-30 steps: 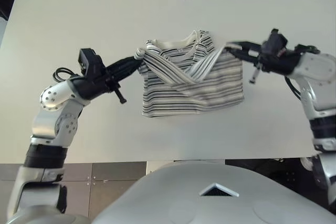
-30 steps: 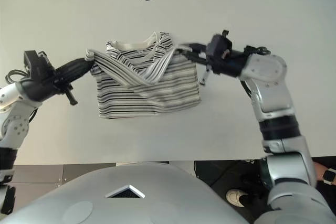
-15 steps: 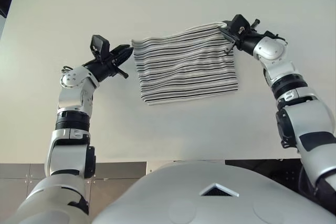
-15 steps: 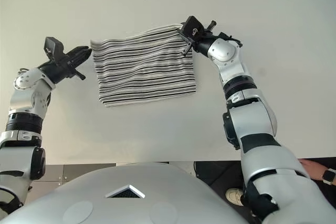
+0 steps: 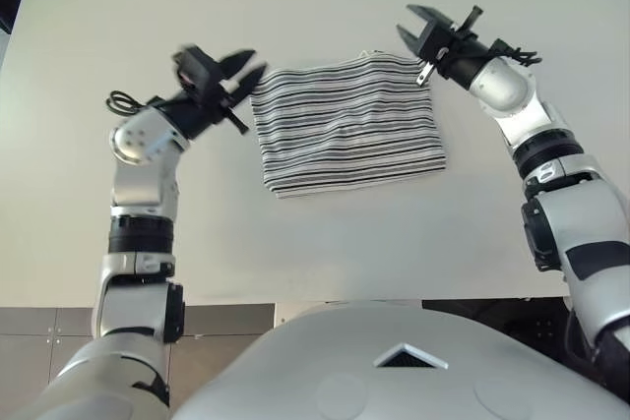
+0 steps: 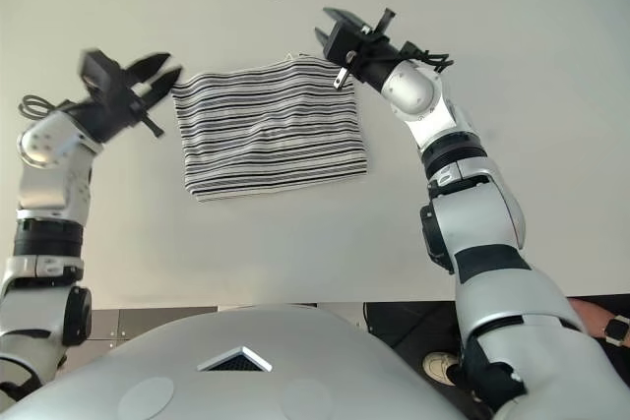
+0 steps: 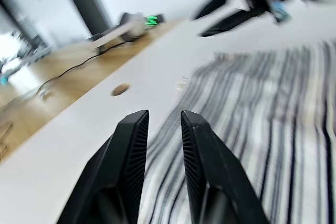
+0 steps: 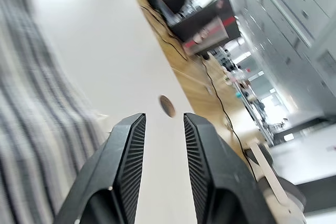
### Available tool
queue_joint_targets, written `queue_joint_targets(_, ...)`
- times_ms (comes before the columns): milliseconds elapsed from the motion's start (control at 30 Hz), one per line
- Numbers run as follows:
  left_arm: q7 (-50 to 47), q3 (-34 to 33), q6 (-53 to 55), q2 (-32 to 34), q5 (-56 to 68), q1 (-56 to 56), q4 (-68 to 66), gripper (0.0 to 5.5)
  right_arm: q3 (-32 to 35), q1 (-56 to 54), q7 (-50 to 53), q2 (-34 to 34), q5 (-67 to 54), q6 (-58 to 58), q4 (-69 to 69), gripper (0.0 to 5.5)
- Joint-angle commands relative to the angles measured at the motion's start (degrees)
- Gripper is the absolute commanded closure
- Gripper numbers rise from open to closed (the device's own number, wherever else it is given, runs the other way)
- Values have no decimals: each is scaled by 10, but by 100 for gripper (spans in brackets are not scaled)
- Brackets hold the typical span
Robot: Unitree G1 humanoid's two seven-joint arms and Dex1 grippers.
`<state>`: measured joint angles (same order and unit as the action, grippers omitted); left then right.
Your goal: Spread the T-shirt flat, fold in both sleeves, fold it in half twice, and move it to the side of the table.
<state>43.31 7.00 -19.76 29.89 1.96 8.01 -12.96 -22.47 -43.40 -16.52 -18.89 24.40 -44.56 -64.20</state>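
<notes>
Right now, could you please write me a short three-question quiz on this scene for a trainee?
1. True or false: the left gripper is clamped on the striped T-shirt.
2. How does the striped T-shirt lie on the white table? A) spread out, sleeves showing; B) folded into a rectangle; C) hanging over the edge.
3. Fill in: the right gripper is ___.
Key: 1 false; 2 B; 3 open.
</notes>
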Motion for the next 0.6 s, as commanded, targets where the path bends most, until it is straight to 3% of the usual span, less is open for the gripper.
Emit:
queue_joint_targets(33,-46,75,-130,37,-188,-28,52,437,-58,4,11,-16,77,-11,-1,416)
queue_joint_targets(300,-132,143,-267,98,-408,-20,45,437,-111,16,-72,-27,111,-32,10,416)
queue_joint_targets(400,-195,156,-260,129,-521,25,-7,437,-124,48,-186,-62,86,-29,60,416)
queue_joint_targets(467,-250,178,-249,152,-602,63,-53,437,-131,93,-304,-96,22,-4,161,416)
queue_joint_targets(600,-332,219,-241,162,-691,116,-93,437,-142,167,-446,-123,-109,95,359,416)
